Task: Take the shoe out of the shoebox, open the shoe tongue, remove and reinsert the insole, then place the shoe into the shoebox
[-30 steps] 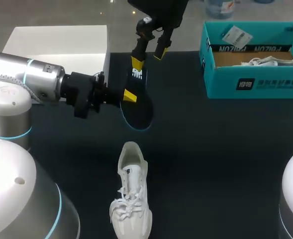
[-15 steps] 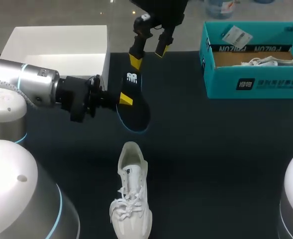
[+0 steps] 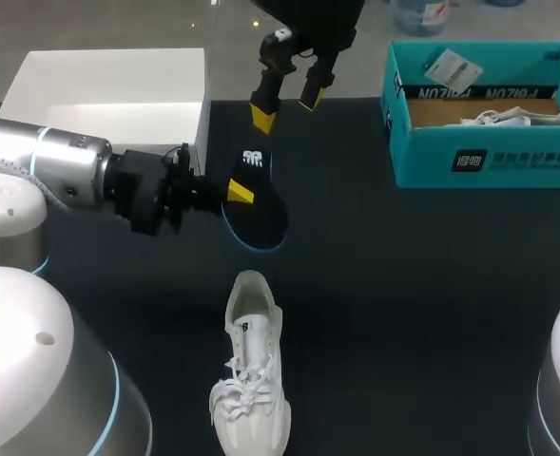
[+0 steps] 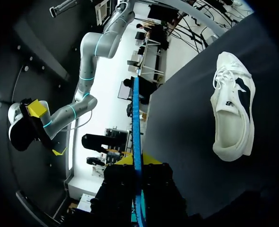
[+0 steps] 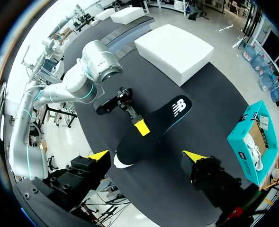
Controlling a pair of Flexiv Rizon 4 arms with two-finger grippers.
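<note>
Since the earlier frames the right gripper has barely been moved. The insole has been brought lower in the frame and tipped steeper. The dark insole, edged in blue, is now seen just left of the frame's centre in the head view. Its printed heel end is pointed toward the top of the frame. It is clamped at its left edge by the left gripper, whose arm is brought in from the left edge. In the left wrist view the insole is seen edge-on as a thin blue line pinched between the two yellow tips. The right gripper is held at top centre, above the insole's heel end and apart from it, with its fingers spread and nothing between them. In the right wrist view the insole is seen ahead of those spread fingers. The white shoe is laid on the dark table at lower centre, below the insole, with its laces toward the bottom edge and its heel opening toward the insole. The teal shoebox is set at upper right, well apart from the shoe, and a second white shoe is seen inside it. A white box is placed at upper left.
</note>
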